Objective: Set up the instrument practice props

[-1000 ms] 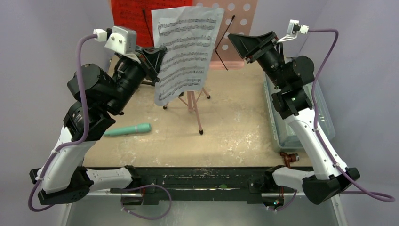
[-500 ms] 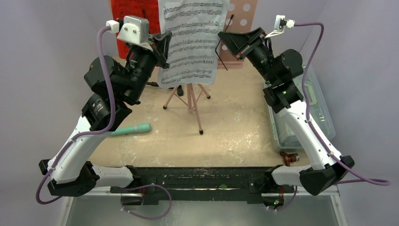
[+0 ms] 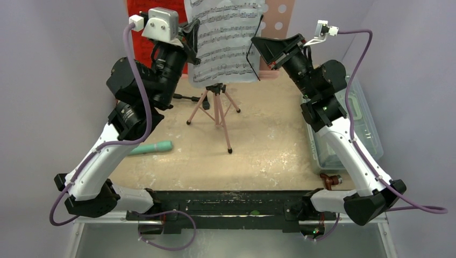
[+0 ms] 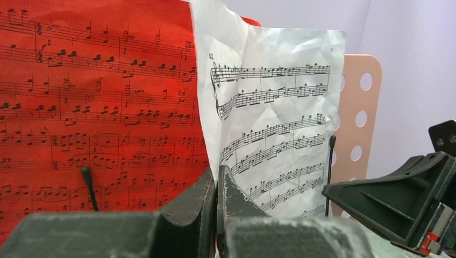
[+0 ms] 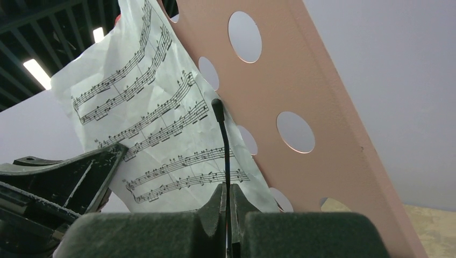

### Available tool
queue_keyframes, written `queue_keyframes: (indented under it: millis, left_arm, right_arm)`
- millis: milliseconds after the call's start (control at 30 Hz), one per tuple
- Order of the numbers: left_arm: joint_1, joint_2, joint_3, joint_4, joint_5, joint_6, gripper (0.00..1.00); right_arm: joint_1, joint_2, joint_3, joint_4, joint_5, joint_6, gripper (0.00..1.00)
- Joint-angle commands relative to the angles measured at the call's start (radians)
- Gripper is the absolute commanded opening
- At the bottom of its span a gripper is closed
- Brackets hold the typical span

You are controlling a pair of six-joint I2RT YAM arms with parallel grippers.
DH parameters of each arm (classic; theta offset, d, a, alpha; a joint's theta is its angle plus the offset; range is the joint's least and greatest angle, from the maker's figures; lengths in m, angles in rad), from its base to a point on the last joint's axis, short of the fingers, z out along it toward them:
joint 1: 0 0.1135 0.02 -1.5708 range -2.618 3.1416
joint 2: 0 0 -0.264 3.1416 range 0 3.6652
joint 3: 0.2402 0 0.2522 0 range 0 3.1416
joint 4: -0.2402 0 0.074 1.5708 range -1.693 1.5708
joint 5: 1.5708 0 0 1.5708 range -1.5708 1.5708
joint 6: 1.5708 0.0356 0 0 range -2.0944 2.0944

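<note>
The pink perforated music stand (image 3: 277, 9) stands on its tripod (image 3: 218, 112) at the back. A red sheet-music page (image 3: 141, 13) rests on its left half. My left gripper (image 3: 192, 38) is shut on the left edge of a crumpled white sheet-music page (image 3: 226, 43) and holds it upright against the stand; this shows in the left wrist view, gripper (image 4: 216, 174), page (image 4: 274, 123). My right gripper (image 3: 256, 44) is shut on the stand's thin black page-holder wire (image 5: 223, 140), pulled off the stand's face (image 5: 301, 91). The teal tube (image 3: 150, 147) lies on the table at left.
A clear lidded box (image 3: 352, 134) sits along the right edge under the right arm. A small red-and-black object (image 3: 330, 179) lies at the near right. A black rod (image 3: 184, 98) shows behind the left arm. A second holder wire (image 4: 88, 185) stands over the red page.
My left arm has lifted the white page up and back to the stand's face. My right gripper moved left to the black wire and stays there.
</note>
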Motion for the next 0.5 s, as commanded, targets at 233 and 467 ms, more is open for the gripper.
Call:
queue_keyframes:
  millis: [233, 467]
  left_arm:
    - [0.004, 0.035, 0.019, 0.189, -0.016, 0.090, 0.00]
    - [0.004, 0.088, 0.048, 0.209, 0.046, 0.044, 0.00]
  right_arm:
    - [0.006, -0.049, -0.023, 0.159, 0.011, -0.054, 0.00]
    - [0.009, -0.046, -0.016, 0.181, -0.009, -0.074, 0.00]
